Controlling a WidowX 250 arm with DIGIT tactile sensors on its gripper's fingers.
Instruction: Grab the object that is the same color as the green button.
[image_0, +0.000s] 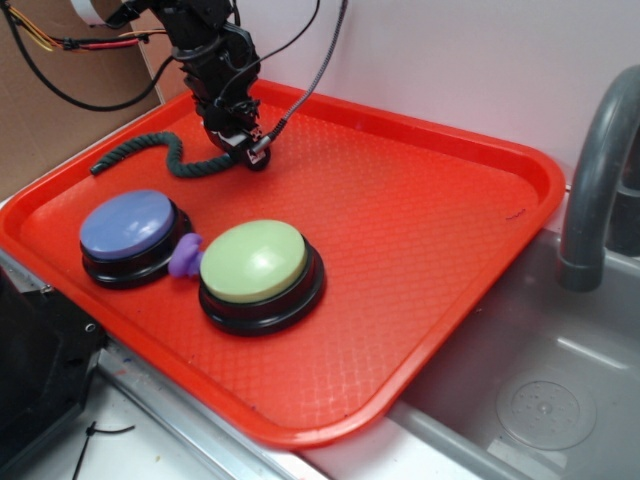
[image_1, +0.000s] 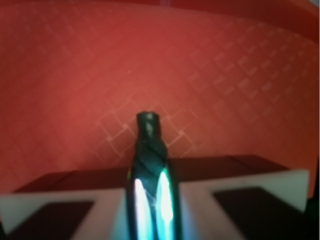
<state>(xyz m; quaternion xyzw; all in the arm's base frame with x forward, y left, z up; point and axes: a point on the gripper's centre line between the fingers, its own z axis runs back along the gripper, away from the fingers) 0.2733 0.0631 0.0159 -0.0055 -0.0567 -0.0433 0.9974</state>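
Upper left of the exterior frame: dark green twisted rope piece (image_0: 170, 152), thin and wavy, lies on the red tray (image_0: 420, 230), its right end pinched in the black gripper (image_0: 243, 152). Wrist view confirms the clamp: rope end (image_1: 150, 150) squeezed between both fingers (image_1: 55, 205). Tray has diamond-embossed plastic. Lower left: pale green dome button (image_0: 255, 262) on black base, purple blob (image_0: 184, 257), blue-purple dome button (image_0: 127, 226). No readable writing.

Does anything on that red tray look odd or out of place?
Only a small purple blob, wedged between the blue-purple button and the green button. The dark green rope lies wavy, one end pinched in the gripper. Nothing is spilled or broken.
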